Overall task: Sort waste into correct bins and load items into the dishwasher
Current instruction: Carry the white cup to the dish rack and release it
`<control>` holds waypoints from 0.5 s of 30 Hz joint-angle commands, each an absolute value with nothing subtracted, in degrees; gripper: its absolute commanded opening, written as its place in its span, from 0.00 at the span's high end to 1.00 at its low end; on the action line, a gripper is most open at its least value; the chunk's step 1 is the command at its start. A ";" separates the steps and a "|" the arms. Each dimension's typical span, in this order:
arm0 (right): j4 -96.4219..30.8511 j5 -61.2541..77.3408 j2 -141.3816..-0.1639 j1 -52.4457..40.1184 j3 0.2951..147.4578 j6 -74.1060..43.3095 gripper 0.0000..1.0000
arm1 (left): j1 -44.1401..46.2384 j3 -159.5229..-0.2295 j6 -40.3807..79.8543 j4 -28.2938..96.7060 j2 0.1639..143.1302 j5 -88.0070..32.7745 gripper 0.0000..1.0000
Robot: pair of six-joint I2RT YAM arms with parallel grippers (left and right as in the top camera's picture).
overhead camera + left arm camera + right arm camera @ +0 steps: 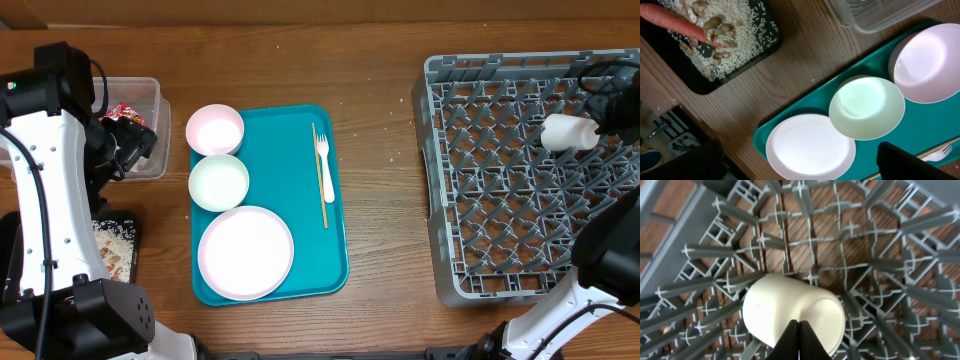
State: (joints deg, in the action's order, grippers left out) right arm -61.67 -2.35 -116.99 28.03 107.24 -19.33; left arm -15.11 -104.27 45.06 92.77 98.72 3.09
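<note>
A white cup [567,132] lies on its side among the pegs of the grey dishwasher rack [500,200]. My right gripper [798,330] hangs just over the cup [775,305], shut, fingers pressed together with nothing between them. On the teal tray [300,130] sit a white plate [246,252], two small bowls [215,129] [219,182] and a pale fork [324,165]. My left gripper [805,165] stands open to the left of the teal tray, empty. The black tray [740,55] holds rice scraps and a carrot [675,22]. The clear tub [140,95] holds a red wrapper [125,112].
A bare strip of wooden table [385,200] runs between the teal tray and the rack. The left arm's white body [50,200] covers part of the black tray [115,250] and the tub in the overhead view.
</note>
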 commanded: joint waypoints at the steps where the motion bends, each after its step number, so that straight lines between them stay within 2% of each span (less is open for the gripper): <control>1: -62.02 0.34 -118.13 27.92 107.20 -19.75 0.96 | -14.98 -104.25 45.21 92.68 99.09 3.60 0.00; 10: -61.58 6.07 -118.24 27.81 107.20 -19.07 0.96 | -14.98 -104.25 45.21 92.68 99.09 3.60 0.00; 15: -62.15 -0.80 -117.10 28.99 109.51 -19.14 0.96 | -14.98 -104.25 45.21 92.68 99.11 3.57 0.00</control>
